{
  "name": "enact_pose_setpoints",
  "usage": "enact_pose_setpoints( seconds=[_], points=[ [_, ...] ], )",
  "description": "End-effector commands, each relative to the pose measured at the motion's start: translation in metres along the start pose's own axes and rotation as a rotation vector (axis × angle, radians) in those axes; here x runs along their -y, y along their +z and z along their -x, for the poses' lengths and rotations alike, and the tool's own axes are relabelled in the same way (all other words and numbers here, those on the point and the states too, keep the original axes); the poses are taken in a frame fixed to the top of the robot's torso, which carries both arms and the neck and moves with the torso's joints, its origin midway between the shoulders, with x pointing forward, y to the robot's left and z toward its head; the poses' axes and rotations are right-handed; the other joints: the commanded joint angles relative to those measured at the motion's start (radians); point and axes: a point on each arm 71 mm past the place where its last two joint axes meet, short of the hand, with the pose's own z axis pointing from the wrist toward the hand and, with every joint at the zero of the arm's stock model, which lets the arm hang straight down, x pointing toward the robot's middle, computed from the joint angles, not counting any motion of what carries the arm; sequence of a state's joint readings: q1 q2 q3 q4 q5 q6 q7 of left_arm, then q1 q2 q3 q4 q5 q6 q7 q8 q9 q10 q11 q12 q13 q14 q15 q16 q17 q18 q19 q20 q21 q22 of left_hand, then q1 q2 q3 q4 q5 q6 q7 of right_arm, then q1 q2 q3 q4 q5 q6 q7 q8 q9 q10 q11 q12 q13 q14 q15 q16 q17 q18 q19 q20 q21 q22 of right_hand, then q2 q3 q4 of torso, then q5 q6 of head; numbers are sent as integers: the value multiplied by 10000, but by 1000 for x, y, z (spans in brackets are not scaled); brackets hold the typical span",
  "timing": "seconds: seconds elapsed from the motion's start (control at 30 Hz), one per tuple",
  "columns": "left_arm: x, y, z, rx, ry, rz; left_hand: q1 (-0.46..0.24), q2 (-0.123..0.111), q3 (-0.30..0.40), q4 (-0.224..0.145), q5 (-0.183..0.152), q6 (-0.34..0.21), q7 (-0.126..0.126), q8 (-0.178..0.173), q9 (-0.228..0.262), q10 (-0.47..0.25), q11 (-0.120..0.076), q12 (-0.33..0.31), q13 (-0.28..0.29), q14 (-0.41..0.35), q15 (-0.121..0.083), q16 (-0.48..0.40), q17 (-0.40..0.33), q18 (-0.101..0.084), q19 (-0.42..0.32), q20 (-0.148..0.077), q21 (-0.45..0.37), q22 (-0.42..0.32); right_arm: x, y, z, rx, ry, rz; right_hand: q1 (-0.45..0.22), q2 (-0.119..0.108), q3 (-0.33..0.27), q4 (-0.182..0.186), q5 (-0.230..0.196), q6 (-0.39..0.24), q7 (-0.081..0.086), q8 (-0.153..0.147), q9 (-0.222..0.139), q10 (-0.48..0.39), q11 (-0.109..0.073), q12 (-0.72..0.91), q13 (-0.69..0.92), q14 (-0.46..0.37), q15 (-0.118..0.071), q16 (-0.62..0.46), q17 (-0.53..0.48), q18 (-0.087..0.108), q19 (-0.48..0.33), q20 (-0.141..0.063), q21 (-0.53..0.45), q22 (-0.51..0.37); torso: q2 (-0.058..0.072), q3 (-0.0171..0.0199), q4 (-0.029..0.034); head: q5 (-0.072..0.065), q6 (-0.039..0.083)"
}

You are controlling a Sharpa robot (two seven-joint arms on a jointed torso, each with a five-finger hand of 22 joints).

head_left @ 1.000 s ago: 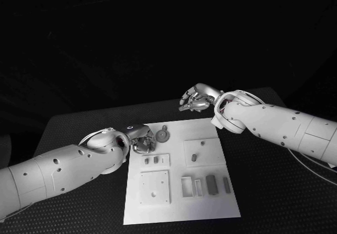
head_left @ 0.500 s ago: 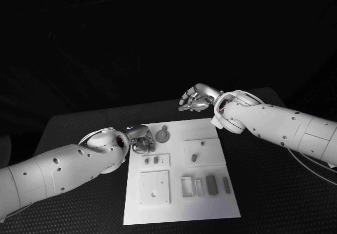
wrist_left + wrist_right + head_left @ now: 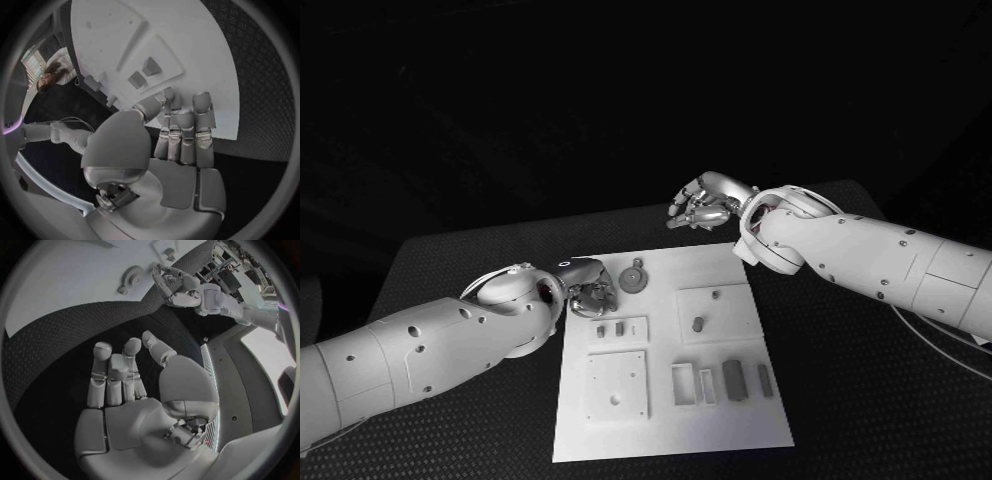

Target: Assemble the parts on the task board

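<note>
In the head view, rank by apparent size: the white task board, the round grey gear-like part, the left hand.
1. White task board
2. Left hand
3. Round grey gear-like part; the hand partly hides behind its wrist.

The white task board (image 3: pixel 669 420) lies in the middle of the black tabletop (image 3: pixel 473 262). The left hand (image 3: pixel 589 284) sits at the board's far left corner, fingers curled downward, just beside a round grey part (image 3: pixel 635 277). The right hand (image 3: pixel 707 201) hangs above the tabletop's far edge beyond the board, fingers curled in and holding nothing. Small grey parts (image 3: pixel 733 379) rest in recessed plates around the board's middle.
</note>
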State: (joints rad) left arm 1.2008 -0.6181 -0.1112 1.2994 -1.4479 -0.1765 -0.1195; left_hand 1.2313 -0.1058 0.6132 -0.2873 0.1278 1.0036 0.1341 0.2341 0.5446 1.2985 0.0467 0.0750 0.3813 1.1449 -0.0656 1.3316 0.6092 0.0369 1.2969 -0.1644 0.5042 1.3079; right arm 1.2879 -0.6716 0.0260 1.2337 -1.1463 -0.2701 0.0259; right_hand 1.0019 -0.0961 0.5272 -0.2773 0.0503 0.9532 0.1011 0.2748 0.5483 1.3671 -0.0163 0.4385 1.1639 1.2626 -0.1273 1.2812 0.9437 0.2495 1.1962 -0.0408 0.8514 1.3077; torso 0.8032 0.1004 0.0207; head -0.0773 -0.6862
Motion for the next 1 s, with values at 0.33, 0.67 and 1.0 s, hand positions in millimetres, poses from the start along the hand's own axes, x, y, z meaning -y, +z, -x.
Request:
enact_pose_setpoints(
  seconds=[0.33, 0.67, 1.0],
  points=[
    [-7, -2, 3, 305, -241, 200, 63, -233, -3, 28, -46, -1048, 318, -460, -246, -380, 158, -84, 45, -147, 157, 91, -33, 767, -126, 133, -84, 191, 0, -1, 0, -78, 1, 67, 25, 32, -32, -58, -15, -60, 15, -39, 17, -29, 40, -57, 11, 12, 64, -37, 16, 123, -3, -40, -58, 174, 1, 0, -1, -4, 21],
    [-21, -9, 10, 1039, -899, 373, 68, -294, 1, 46, -44, -1144, 365, -457, -270, -465, 195, -76, 60, -164, 192, 94, -55, 804, -130, 175, -98, 193, 0, -5, 2, -20, -19, 209, 91, -9, -22, -92, -15, -125, 29, -82, 12, -53, 53, -75, 6, -5, 75, -55, 11, 123, -23, -41, -72, 171, -2, -3, -6, -20, 95],
    [-60, -29, 17, 1870, -6430, 1289, -687, -360, -104, 340, -185, -803, 338, -103, -178, -589, 280, -54, 148, -1101, 319, -1239, -731, 534, -1234, 454, -1171, -327, -3, -22, -2, -196, -797, 727, 523, -266, 9, -130, -9, -300, 164, -191, 17, -725, 211, -526, -206, -426, 231, -315, -60, 98, -473, 111, -287, 159, -15, -6, -17, -112, 237]
  ],
)
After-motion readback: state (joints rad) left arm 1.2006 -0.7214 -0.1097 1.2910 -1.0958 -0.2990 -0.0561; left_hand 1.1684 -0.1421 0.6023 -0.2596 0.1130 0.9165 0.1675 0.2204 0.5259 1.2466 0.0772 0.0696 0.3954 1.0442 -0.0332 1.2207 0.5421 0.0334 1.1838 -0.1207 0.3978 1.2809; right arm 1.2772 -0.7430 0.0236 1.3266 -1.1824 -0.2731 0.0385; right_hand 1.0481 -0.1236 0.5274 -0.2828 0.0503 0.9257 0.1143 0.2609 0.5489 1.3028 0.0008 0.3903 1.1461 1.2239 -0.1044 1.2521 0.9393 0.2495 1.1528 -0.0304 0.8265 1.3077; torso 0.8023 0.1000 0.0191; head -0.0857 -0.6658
